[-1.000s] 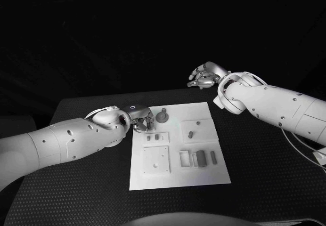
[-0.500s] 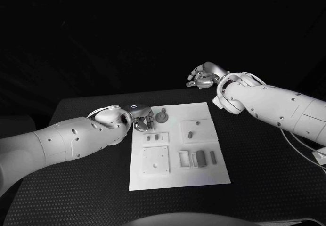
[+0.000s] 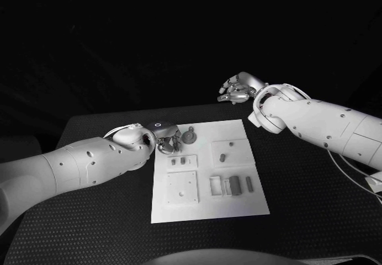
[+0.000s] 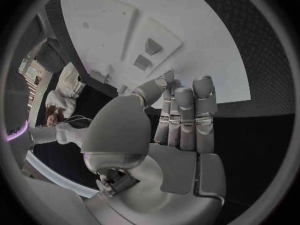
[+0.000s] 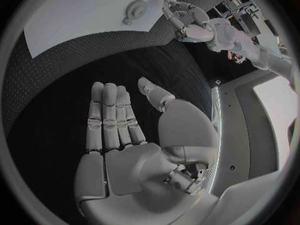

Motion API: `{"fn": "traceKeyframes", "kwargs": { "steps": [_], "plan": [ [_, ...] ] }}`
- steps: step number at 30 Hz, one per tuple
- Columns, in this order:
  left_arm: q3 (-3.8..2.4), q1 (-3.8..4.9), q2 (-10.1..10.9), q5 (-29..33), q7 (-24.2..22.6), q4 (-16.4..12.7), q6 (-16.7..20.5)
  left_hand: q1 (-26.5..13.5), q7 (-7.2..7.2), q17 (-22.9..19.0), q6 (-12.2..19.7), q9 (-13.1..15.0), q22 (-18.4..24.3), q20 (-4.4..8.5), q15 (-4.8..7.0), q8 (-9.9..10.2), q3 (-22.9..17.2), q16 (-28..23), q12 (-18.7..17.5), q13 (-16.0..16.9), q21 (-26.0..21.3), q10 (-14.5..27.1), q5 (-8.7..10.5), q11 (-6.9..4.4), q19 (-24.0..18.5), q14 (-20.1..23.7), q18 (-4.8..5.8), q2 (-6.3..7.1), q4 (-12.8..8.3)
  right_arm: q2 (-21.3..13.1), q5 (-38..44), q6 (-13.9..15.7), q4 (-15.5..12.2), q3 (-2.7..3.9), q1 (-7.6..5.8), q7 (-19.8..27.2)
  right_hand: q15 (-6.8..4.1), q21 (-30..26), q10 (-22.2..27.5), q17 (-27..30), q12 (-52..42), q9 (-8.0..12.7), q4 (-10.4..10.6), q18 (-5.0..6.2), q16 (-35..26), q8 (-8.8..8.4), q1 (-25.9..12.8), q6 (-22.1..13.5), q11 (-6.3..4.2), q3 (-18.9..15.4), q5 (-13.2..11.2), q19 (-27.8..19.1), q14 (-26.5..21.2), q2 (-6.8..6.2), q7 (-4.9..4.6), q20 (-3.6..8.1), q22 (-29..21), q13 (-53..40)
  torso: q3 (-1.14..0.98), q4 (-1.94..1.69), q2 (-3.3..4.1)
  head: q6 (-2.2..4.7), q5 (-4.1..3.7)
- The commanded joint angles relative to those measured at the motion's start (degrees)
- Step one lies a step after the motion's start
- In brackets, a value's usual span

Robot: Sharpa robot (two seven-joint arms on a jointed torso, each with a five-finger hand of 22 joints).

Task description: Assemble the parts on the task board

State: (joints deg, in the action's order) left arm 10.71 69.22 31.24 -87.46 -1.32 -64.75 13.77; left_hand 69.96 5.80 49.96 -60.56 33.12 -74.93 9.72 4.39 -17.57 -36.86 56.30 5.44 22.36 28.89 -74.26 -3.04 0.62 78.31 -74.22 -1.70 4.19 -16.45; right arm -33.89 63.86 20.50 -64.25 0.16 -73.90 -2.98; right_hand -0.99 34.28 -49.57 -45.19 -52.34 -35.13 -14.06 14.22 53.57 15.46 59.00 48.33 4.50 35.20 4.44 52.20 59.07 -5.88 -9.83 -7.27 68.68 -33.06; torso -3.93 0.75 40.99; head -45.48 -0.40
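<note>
White task board (image 3: 239,207) lies mid-table on the black table (image 3: 95,232), carrying raised white blocks with recesses. Grey parts: one round piece (image 3: 189,136) at the board's far left corner, small pieces in the blocks, bars at the board's near right. Left hand (image 3: 165,144), fingers bent and thumb closed against them, holding nothing, sits at the board's far left edge beside the round piece. Right hand (image 3: 236,89), released, fingers extended, hangs beyond the board's far right corner.
</note>
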Motion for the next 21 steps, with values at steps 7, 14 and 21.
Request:
{"fn": "traceKeyframes", "kwargs": {
  "steps": [7,14,21],
  "plan": [
    [-0.04,-0.47,-0.70,-0.25,-0.92,0.95,-0.17,0.12,0.01,-0.07,-0.40,0.07,-1.34,0.31,0.21,-0.33,-0.34,0.38,0.14,0.06,0.43,-1.38,-0.14,1.20,-0.03,0.00,-5.56,-0.61,0.02,0.10,0.05,-0.25,-0.15,0.03,0.02,0.60,0.02,-0.41,-0.13,-0.10,0.26,0.05,-0.03,0.78,-0.27,-0.01,0.13,-0.13,-0.09,-0.38,0.11,-0.05,0.36,0.32,-0.42,-0.19,0.03,0.09,-0.01,0.05,0.01,-0.01,-0.23],
    [-0.04,-0.90,-0.72,-0.24,-1.03,1.53,0.04,0.09,0.02,-0.08,-0.38,0.07,-1.35,0.33,0.21,-0.30,-0.34,0.44,0.10,0.07,0.48,-1.37,-0.14,1.20,-0.01,-0.04,-5.55,-0.62,0.02,0.05,0.05,-0.26,-0.25,0.03,0.01,0.60,0.02,-0.42,-0.13,-0.14,0.26,0.05,-0.03,0.78,-0.31,0.00,0.13,-0.13,-0.09,-0.39,0.11,-0.05,0.37,0.34,-0.42,-0.19,0.04,0.11,0.01,0.00,0.02,-0.10,-0.44],
    [-0.04,-0.96,-0.90,-0.14,-1.24,1.58,0.27,0.08,0.03,-0.09,-0.37,0.07,-1.36,0.35,0.20,-0.28,-0.36,0.49,0.07,0.08,0.52,-1.37,-0.15,1.20,0.00,-0.06,-5.55,-0.64,0.01,0.11,0.05,-0.25,-0.20,0.03,0.01,0.61,0.02,-0.45,-0.13,-0.18,0.25,0.06,-0.03,0.78,-0.35,0.00,0.14,-0.13,-0.08,-0.40,0.11,-0.04,0.39,0.34,-0.42,-0.19,0.05,0.14,0.08,-0.03,-0.04,-0.19,-0.50]
  ]
}}
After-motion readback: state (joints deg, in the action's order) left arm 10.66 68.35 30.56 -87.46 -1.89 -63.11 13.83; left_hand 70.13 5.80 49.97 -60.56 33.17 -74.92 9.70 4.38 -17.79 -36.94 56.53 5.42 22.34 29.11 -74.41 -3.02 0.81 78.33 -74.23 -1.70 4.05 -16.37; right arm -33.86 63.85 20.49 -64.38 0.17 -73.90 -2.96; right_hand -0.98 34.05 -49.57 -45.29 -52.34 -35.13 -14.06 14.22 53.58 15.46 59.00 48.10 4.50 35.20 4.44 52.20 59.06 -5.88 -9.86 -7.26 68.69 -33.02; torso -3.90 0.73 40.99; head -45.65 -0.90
